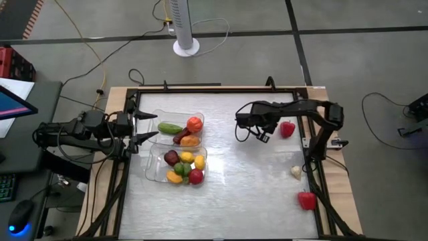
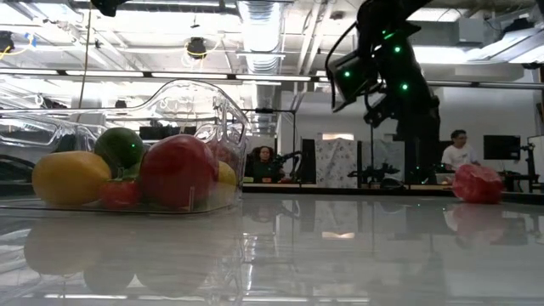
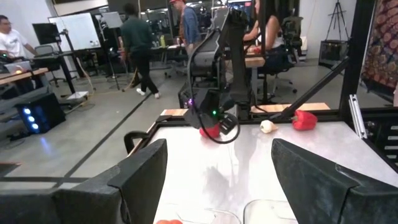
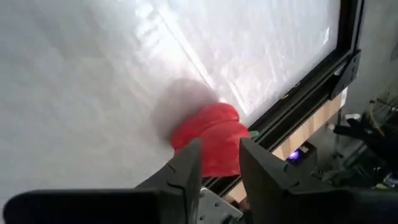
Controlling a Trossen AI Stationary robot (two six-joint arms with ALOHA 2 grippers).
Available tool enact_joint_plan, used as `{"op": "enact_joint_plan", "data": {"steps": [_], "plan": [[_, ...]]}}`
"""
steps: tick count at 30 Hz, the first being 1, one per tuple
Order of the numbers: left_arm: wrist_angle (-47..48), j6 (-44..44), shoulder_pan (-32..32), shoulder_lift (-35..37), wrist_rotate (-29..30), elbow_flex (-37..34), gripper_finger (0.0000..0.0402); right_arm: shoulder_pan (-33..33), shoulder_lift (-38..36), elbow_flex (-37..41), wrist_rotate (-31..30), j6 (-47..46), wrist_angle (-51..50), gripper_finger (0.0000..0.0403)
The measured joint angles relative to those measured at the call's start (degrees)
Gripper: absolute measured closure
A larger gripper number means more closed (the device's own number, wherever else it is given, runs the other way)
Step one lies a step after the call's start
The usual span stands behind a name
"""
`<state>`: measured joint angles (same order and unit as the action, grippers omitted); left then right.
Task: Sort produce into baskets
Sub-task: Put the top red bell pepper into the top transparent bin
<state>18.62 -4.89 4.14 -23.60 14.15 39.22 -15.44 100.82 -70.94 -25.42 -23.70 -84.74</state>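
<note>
Two clear baskets lie side by side at the table's left. The far basket point(image 1: 162, 118) holds a green, a red, a dark purple and an orange piece. The near basket point(image 1: 152, 167) holds several red, yellow, green and orange pieces. A red piece point(image 1: 287, 128) rests on the table at the right, by the table's frame. My right gripper point(image 1: 265, 136) hangs above the table just left of it, open by a narrow gap, with the red piece point(image 4: 208, 140) showing beyond its fingertips point(image 4: 219, 149). My left gripper point(image 1: 144, 127) waits open at the baskets' left side.
A whitish piece point(image 1: 295, 173) and another red piece point(image 1: 307, 199) lie on the table near its right edge. A dark frame rail point(image 1: 311, 167) runs along that edge. The table's middle point(image 1: 241, 181) is bare. People sit in the room beyond the table.
</note>
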Motion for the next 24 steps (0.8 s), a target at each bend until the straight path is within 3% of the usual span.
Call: {"op": "enact_joint_plan", "data": {"steps": [3,10,16,24], "plan": [[0.63,0.02,-0.02,0.00,0.00,0.02,0.0127,-0.15,-1.51,1.62,-0.11,-0.71,0.07,0.0237],[1.02,0.37,-0.01,0.00,-0.02,0.00,0.0127,-1.38,-6.77,7.77,-2.26,-6.26,2.49,0.0111],[0.97,0.39,-0.02,0.00,-0.02,0.00,0.0127,-3.80,-13.99,15.06,2.74,-8.95,12.12,0.0022],[0.97,0.57,-0.02,-0.02,-0.04,0.00,0.0127,-6.84,-19.94,22.60,1.29,-11.24,15.24,0.0011]]}}
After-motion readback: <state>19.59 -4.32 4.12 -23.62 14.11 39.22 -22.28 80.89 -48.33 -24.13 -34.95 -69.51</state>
